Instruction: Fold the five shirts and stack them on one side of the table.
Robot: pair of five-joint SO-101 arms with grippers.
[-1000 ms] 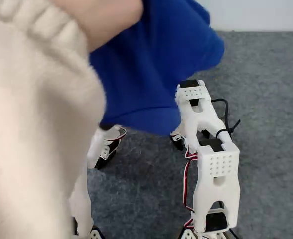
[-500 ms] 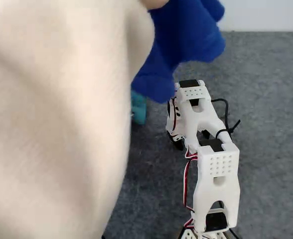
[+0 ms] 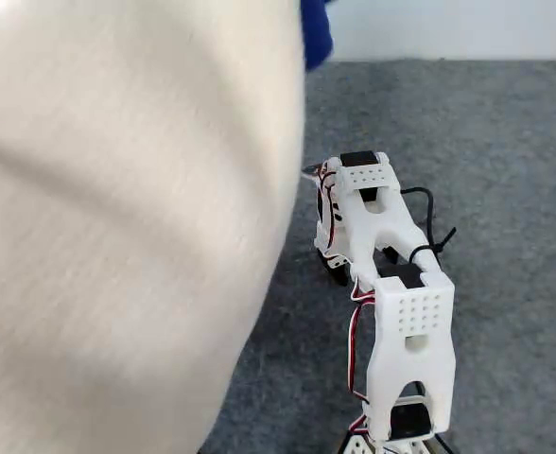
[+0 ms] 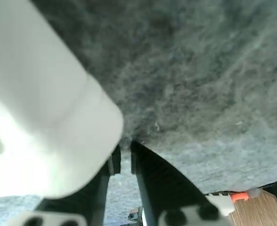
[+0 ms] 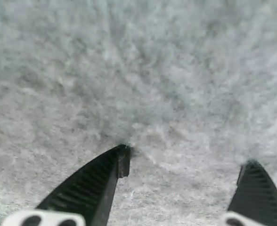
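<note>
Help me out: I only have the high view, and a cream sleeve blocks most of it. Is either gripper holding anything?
Observer: The right gripper is open, with bare grey felt between its fingers.
Operator: And the left one?
Observer: The left gripper has its fingers almost together, gripping nothing, just above the same felt.
Operator: Anything else close to it?
Observer: A blurred white shape sits near the lens in the left wrist view. I cannot tell what it is. A wooden edge shows beyond the felt.
</note>
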